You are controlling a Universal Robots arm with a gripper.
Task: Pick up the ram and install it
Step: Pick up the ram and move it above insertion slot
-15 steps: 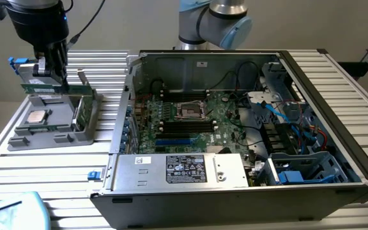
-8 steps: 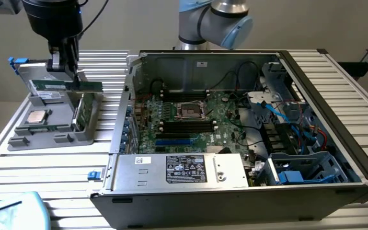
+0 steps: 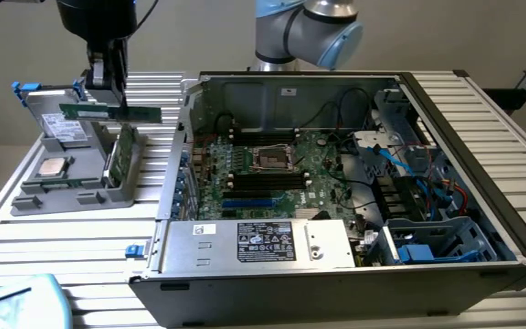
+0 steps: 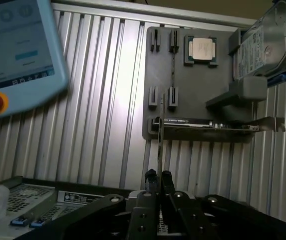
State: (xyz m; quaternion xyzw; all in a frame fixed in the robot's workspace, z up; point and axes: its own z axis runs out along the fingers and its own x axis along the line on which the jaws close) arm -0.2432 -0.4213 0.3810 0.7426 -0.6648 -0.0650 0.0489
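Holding the ram clear of its grey holder
The tool pinches the stick's upper edge; it hangs just beneath, long axis level.

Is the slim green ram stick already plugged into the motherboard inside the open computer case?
No, the slim green ram stick is clamped in the hand above the grey plastic holder tray, outside the open black computer case.

The arm is thick and silver-grey, its rounded joints capped in pale blue. The wrist housing is black and blocky. The gripper is matte black: angular link bars, round pivot pins, two slim fingers.
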